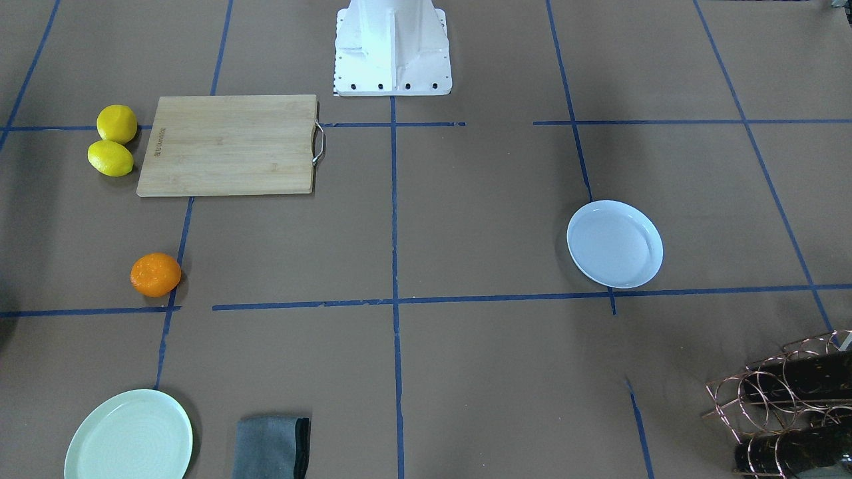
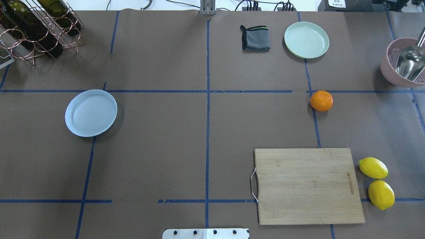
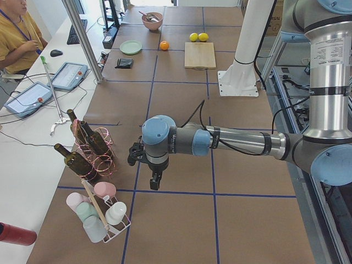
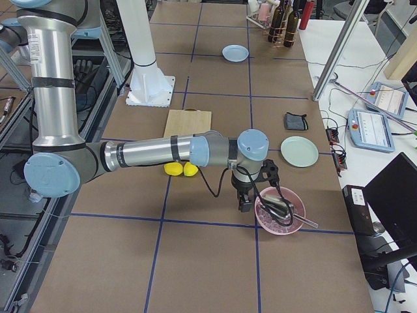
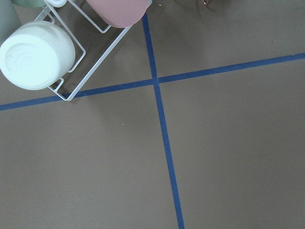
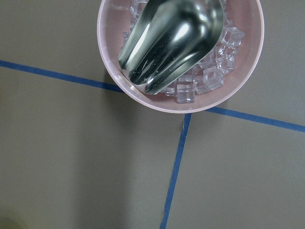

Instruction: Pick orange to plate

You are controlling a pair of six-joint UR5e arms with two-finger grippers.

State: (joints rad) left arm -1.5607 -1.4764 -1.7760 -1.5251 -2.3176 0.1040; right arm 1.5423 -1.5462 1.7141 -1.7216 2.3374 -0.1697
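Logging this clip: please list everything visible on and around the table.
orange: one, bright orange, robot's right half, on the table
plate: one, bluish white, left half, empty
mint-green plate: one, far right, empty
cutting board: one, pale wood, near right
lemons: two, yellow, beside the board's right edge
cloth: one, grey, folded, beside the mint-green plate
bowl: one, pink, far right edge, holding ice cubes and a metal scoop
bottle rack: one, copper wire, far left corner, dark bottles in it
cup rack: one, white wire, left table end, pastel cups
operator: one, yellow shirt, beside the table
left gripper: by the cup rack; open or shut unclear
right gripper: beside the bowl; open or shut unclear
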